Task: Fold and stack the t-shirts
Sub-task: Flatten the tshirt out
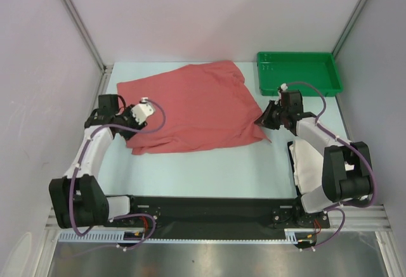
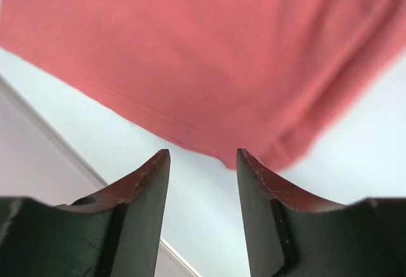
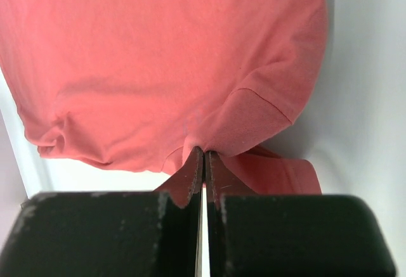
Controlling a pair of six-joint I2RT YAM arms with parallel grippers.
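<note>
The salmon-red t-shirt (image 1: 190, 106) lies spread and partly folded in the middle of the table. My left gripper (image 1: 130, 125) is open at the shirt's left edge, its jaws apart just short of the hem (image 2: 209, 144). My right gripper (image 1: 263, 118) is shut on the shirt's right corner, pinching a fold of the cloth (image 3: 204, 149). The white t-shirt (image 1: 311, 163) lies folded at the near right, partly hidden under my right arm.
A green plastic tray (image 1: 298, 73) stands at the back right, with nothing in it. Grey walls with metal corner posts close in the table on the left, back and right. The arm bases sit on a black rail at the near edge.
</note>
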